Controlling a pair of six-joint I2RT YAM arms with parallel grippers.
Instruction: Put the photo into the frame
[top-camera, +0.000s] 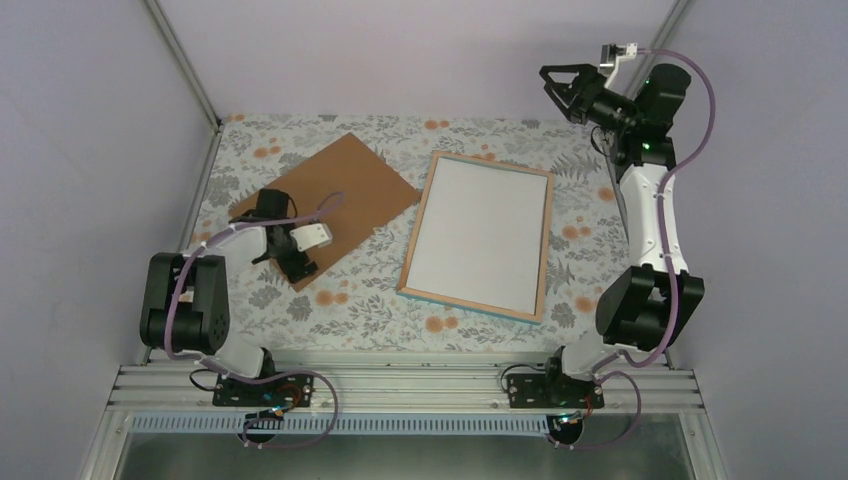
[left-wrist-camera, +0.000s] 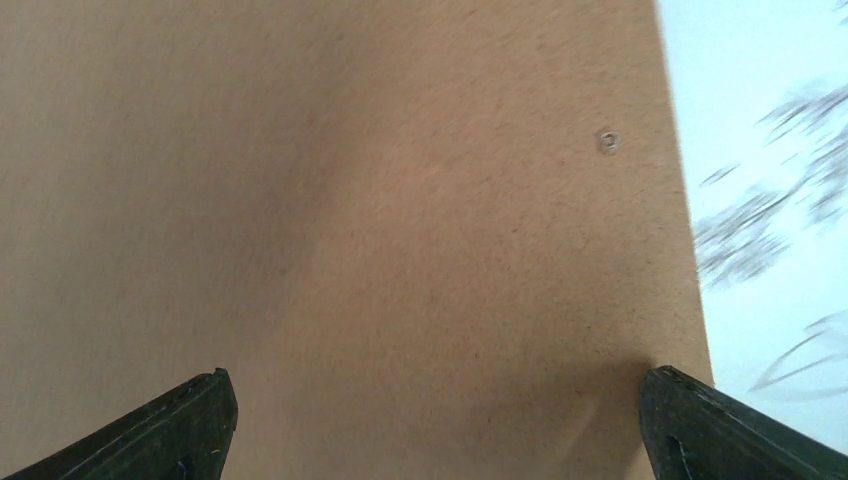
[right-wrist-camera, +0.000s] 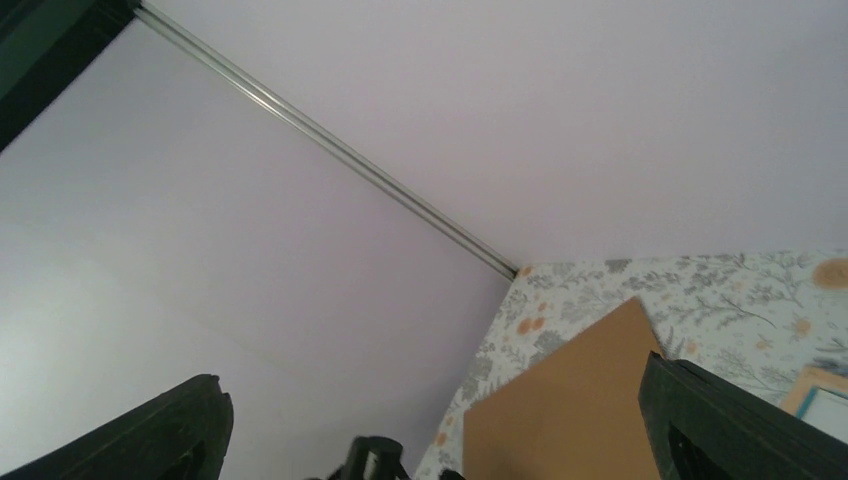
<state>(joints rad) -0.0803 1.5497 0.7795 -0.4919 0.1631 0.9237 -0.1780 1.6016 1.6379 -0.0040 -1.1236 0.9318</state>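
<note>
Floral-print counter (top-camera: 370, 300). Thin wood-edged rectangular frame (top-camera: 470, 305) face down right of centre, long axis near-to-far, on the right arm's side. Plain white sheet (top-camera: 480, 235) inside (photo back or mat, cannot tell). Left fingers (left-wrist-camera: 180, 430) wide over brown backing board (top-camera: 340, 185); right fingers (right-wrist-camera: 720, 420) wide, raised far-right.

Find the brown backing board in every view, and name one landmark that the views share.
Top external: the brown backing board lies left of centre, turned cornerwise.
Left wrist: the board fills nearly the whole picture, ending near the right side.
Right wrist: the board sits at the bottom, right of centre, one corner pointing up.
Shared landmark: the floral tablecloth bordering the board.
</note>
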